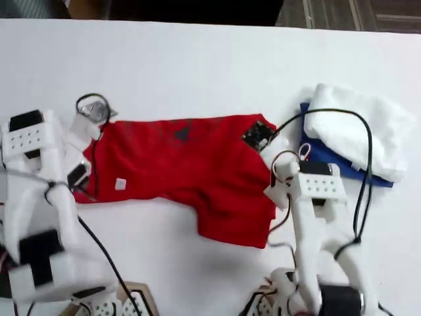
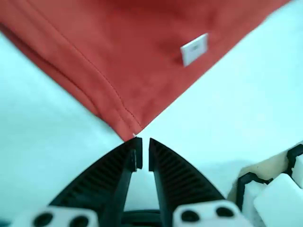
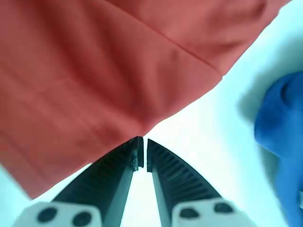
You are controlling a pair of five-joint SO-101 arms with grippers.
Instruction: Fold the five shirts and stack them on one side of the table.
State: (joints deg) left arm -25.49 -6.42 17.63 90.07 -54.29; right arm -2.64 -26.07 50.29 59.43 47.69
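Observation:
A red shirt lies spread across the middle of the white table. My left gripper is at the shirt's near left corner, and in the left wrist view this gripper is nearly shut, empty, at the very tip of the red shirt, near a small white tag. My right gripper is at the shirt's right edge. In the right wrist view it is nearly shut, empty, at the hem of the red shirt.
A folded white shirt lies on a folded blue shirt at the right side of the table; the blue shirt is close to my right gripper. Black cables loop over that stack. The far strip of the table is bare.

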